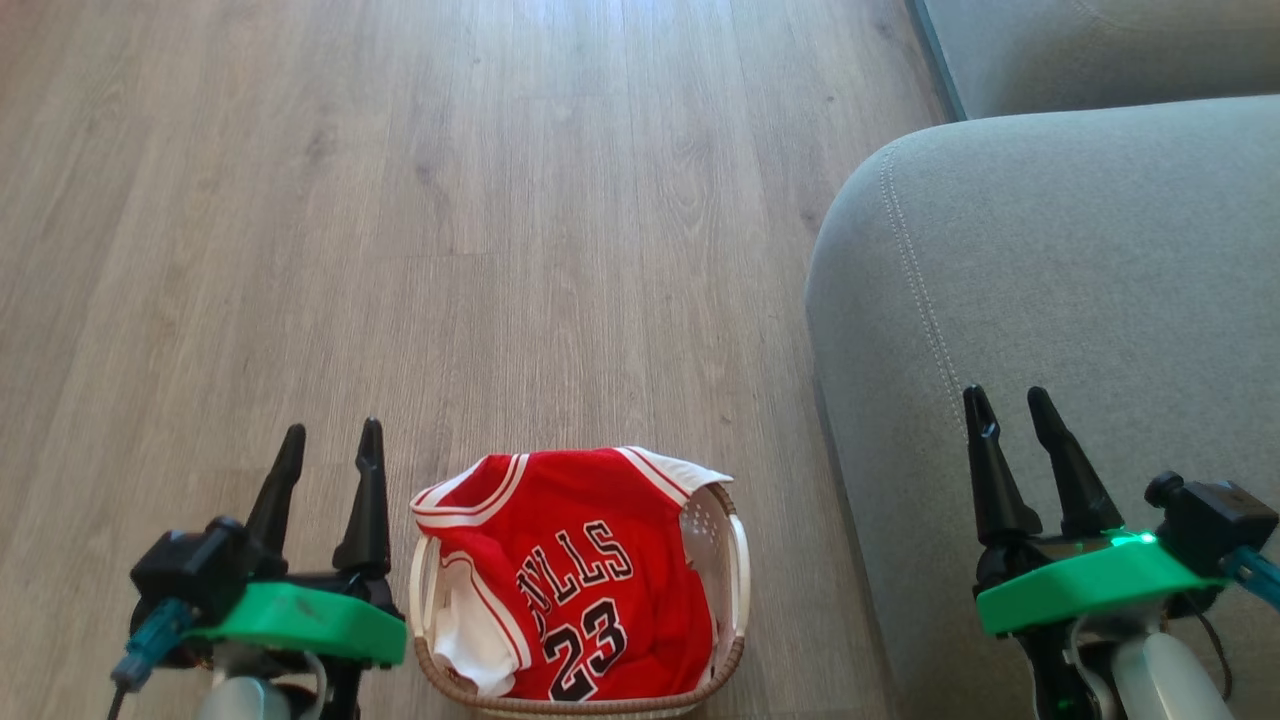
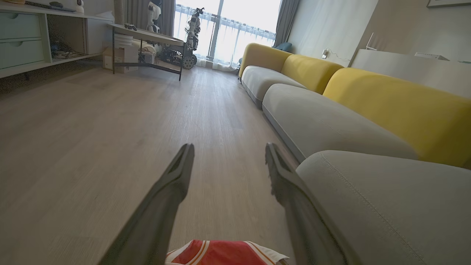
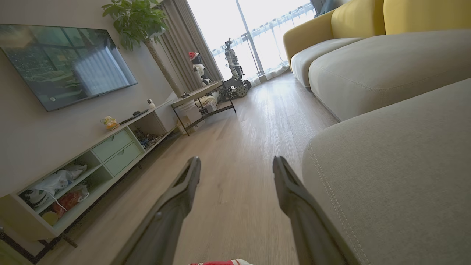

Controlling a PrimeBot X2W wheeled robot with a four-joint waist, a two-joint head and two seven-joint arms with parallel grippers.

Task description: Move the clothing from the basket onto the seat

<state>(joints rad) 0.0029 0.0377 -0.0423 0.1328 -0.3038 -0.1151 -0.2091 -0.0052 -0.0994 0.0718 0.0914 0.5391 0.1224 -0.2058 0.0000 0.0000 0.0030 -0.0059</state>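
Observation:
The clothing (image 1: 570, 570), a red jersey with black "BULLS 23" lettering and white fabric at its left, lies heaped in the cream basket (image 1: 738, 590) on the wooden floor at the bottom middle of the head view. Its red and white edge also peeks into the left wrist view as clothing (image 2: 220, 254) at the bottom. My left gripper (image 1: 330, 445) stands open just left of the basket, nothing between its fingers. My right gripper (image 1: 1010, 405) is open over the front part of the grey-green seat (image 1: 1080, 260), to the right of the basket.
Wooden floor (image 1: 450, 200) stretches ahead and to the left. Further sofa cushions (image 2: 316, 117) with yellow backs run along the right. A low TV cabinet (image 3: 95, 154) lines the far left wall, and a small table (image 2: 147, 36) with another wheeled robot (image 2: 191, 33) stands by the window.

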